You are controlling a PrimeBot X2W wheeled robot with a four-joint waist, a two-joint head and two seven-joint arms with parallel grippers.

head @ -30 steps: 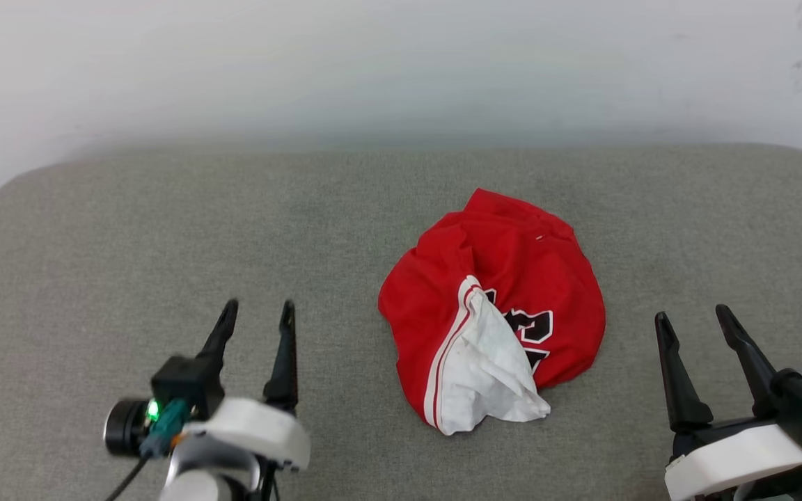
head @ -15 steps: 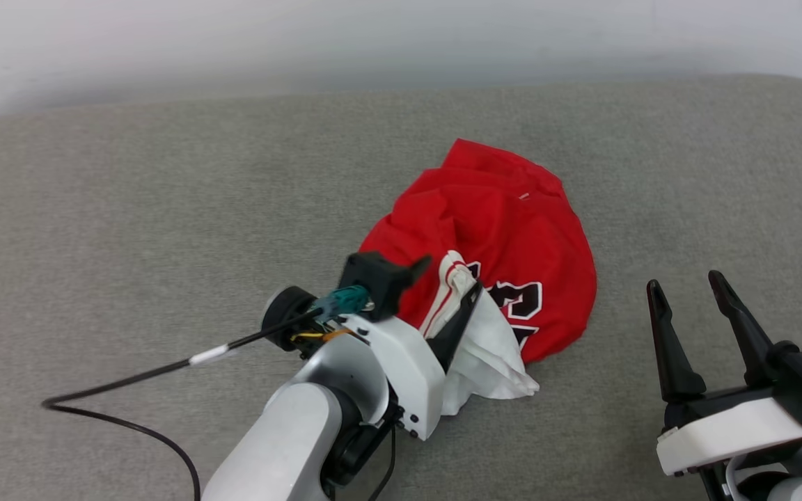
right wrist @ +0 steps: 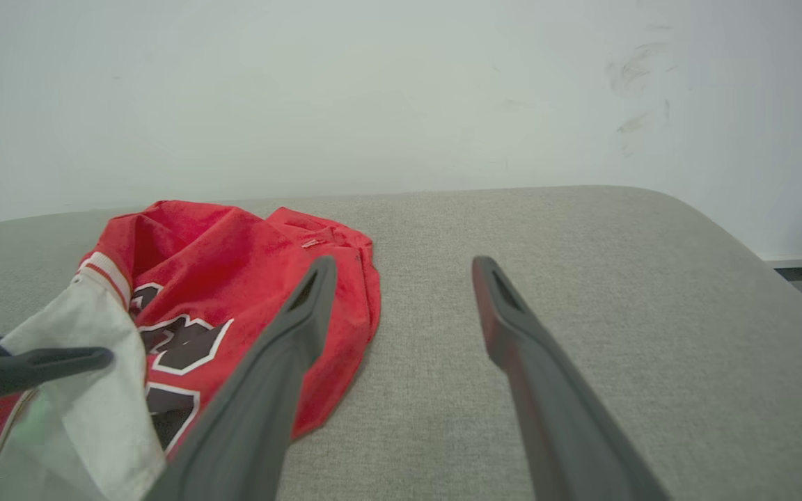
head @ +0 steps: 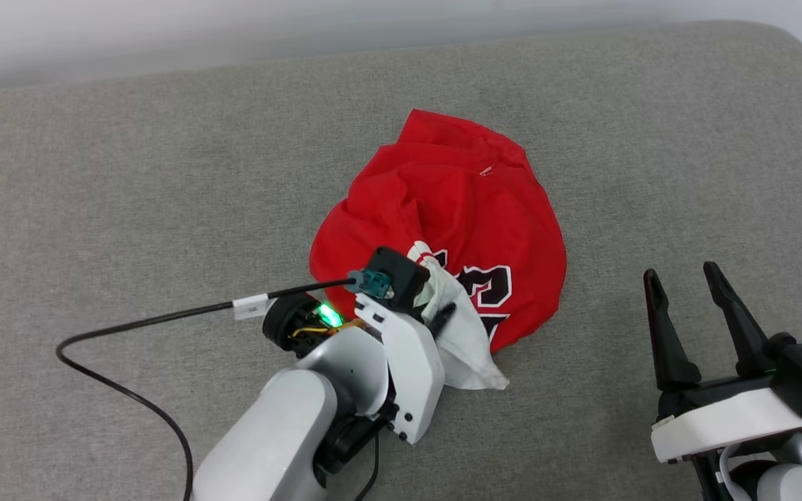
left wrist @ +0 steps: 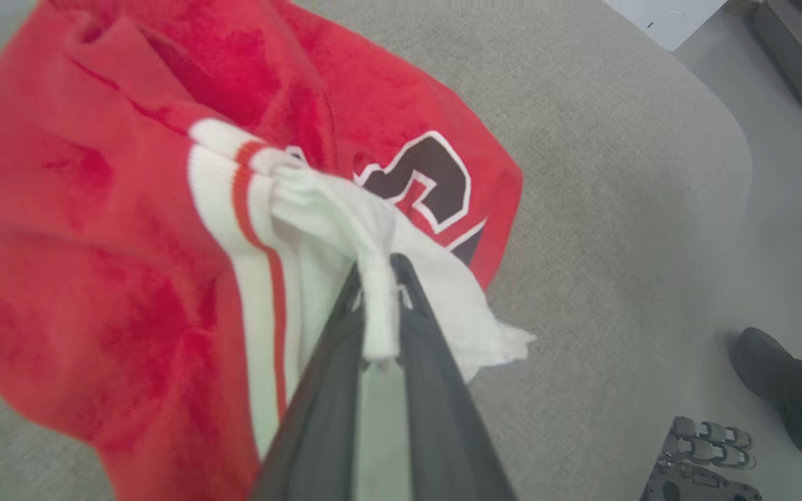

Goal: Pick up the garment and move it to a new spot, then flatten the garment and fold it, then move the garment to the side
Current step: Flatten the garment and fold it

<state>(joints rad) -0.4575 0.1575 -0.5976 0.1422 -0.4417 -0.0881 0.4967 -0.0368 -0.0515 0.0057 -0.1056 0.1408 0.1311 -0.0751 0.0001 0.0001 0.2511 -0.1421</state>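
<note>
Plainly, the garment [head: 457,202] was soft red knit, crumpled into a rounded, domed heap with deep creases. It lay a little toward three o'clock of the middle of the cushion [head: 129,160], a broad pad of coarse grey weave with rounded corners. At the heap's six o'clock edge a thin, wrinkled white sleeve [left wrist: 457,292] spilled out to a limp point. Beside it ran a ribbed trim [left wrist: 234,209] in white with red stripes. A glossy black print [left wrist: 436,174] with a white outline showed on the red cloth, partly folded under.

The left gripper [left wrist: 378,268] reached in from about seven o'clock. Its two long, dark, matte fingers were drawn almost together, and a narrow fold of the white sleeve was pinched between their tips. A black cable [head: 115,334] trailed from that wrist toward nine o'clock across the cushion.

The right gripper [head: 679,273] sat at about four o'clock from the heap, well apart from the cloth. Its tapered fingers stood spread wide with nothing between them, over bare grey fabric.
</note>
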